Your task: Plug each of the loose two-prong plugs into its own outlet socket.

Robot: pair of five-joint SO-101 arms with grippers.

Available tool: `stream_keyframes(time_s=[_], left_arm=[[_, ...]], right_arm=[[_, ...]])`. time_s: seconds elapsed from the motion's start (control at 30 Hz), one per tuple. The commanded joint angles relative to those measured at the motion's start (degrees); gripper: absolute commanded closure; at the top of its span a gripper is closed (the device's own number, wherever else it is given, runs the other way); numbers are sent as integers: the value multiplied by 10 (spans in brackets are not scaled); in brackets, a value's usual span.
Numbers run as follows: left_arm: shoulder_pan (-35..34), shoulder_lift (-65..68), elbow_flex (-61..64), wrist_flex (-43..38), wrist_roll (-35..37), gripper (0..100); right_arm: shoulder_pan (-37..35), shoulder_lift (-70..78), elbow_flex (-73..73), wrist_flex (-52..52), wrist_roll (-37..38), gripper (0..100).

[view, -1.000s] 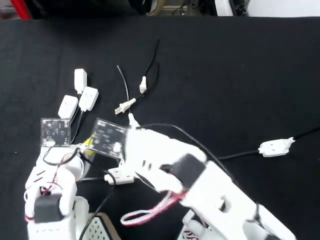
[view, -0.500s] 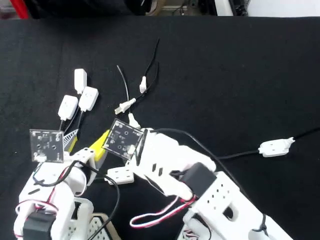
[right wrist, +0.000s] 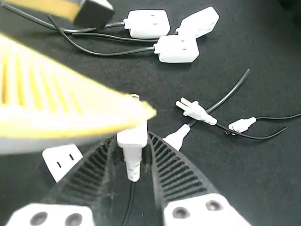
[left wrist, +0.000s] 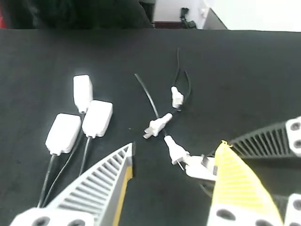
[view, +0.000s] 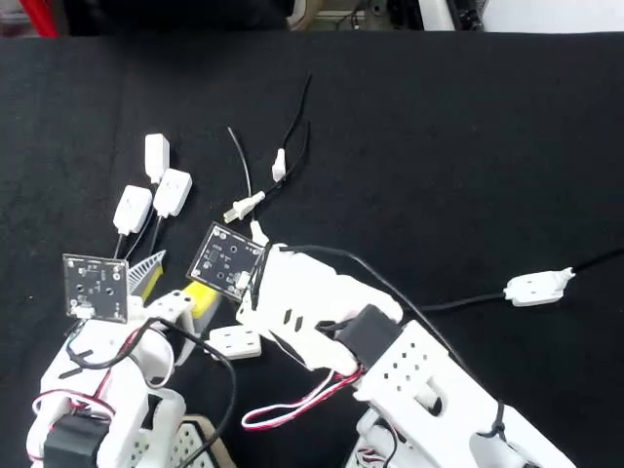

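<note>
right jaws grip a white plug (right wrist: 132,153) while left jaws gape.

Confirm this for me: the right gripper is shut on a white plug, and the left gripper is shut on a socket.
One part is wrong. The right gripper is shut on a white plug, but the left gripper is open and holds nothing, as the left wrist view shows.

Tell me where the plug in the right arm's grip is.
Right wrist view: the plug sits clamped in the right end effector, beside a loose outlet socket.
</note>
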Motion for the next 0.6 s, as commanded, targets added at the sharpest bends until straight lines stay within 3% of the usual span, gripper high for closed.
stream_keyframes(time_s=[0.0,0.13,0.4,0.57], left_arm=[[14,-4,0,0,-14,723],[17,-4,27,-17,-29,723],[-71,-4,146,-143,-69,723],[-76,-4,157,-151,-69,723]], right_arm=[[6,-1,-4,-14,-9,987],[6,-3,-7,-11,-11,987],[-1,-27,-10,8,-12,987],[-15,-109,-8,53,-13,987]])
